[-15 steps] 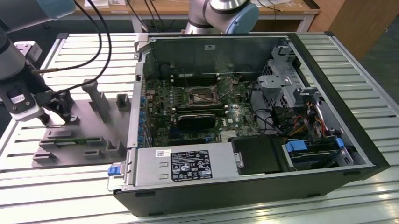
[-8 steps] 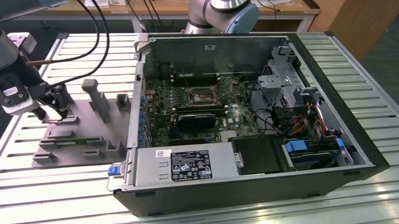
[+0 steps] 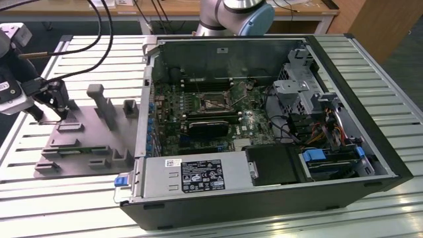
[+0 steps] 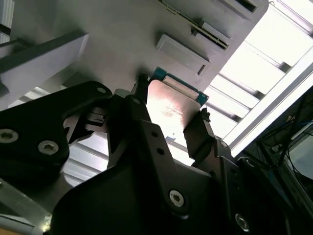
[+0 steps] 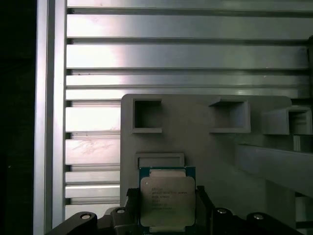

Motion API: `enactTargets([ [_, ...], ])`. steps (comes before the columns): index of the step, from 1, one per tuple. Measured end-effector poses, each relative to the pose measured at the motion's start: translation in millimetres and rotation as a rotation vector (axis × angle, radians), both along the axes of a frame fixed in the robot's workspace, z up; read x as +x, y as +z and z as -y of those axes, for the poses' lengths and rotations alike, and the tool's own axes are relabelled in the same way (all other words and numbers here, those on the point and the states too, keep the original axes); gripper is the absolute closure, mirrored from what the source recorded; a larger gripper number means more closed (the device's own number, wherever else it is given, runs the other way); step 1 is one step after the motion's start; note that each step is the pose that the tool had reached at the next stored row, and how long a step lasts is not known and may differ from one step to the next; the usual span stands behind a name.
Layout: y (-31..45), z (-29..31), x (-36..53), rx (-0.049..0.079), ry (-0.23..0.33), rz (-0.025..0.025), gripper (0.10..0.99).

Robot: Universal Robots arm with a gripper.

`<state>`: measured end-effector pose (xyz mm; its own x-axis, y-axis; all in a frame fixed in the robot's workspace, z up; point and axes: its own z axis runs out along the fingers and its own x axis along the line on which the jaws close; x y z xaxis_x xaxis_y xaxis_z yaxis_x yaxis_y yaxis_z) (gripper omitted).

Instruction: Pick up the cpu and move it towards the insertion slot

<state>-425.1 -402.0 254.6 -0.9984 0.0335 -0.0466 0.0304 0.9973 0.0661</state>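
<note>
The cpu [image 5: 167, 201] is a flat square chip with a silvery top and a green rim, and it sits between my two dark fingers [image 5: 203, 198]. My gripper [image 4: 172, 100] is shut on the cpu [image 4: 171, 105], one finger on each of two opposite edges, just over the grey plastic fixture tray [image 5: 195, 127]. In the exterior view my gripper [image 3: 51, 115] hangs over that tray [image 3: 79, 148] at the exterior view's left. The insertion slot [image 3: 213, 102] is a square metal-framed socket on the green board inside the open computer case, well off toward the exterior view's right.
The open black computer case [image 3: 264, 129] lies on a slatted metal table [image 3: 370, 213], with a grey power supply [image 3: 191, 176] at its near side. Upright grey posts [image 3: 99, 101] stand on the tray between my gripper and the case wall. Cables hang behind the arm.
</note>
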Motion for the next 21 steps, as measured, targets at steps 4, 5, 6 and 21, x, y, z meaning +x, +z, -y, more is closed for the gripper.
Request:
enactTargets([
  [4,12.3,0.0,0.0,0.002,0.0,0.0011,0.545],
  [5,15.5,0.0,0.0,0.002,0.0,0.0015,0.545],
  [6,18.5,0.0,0.0,0.002,0.001,0.0019,0.545],
  [21,66.2,-0.4,0.0,0.005,0.001,0.0092,0.545],
])
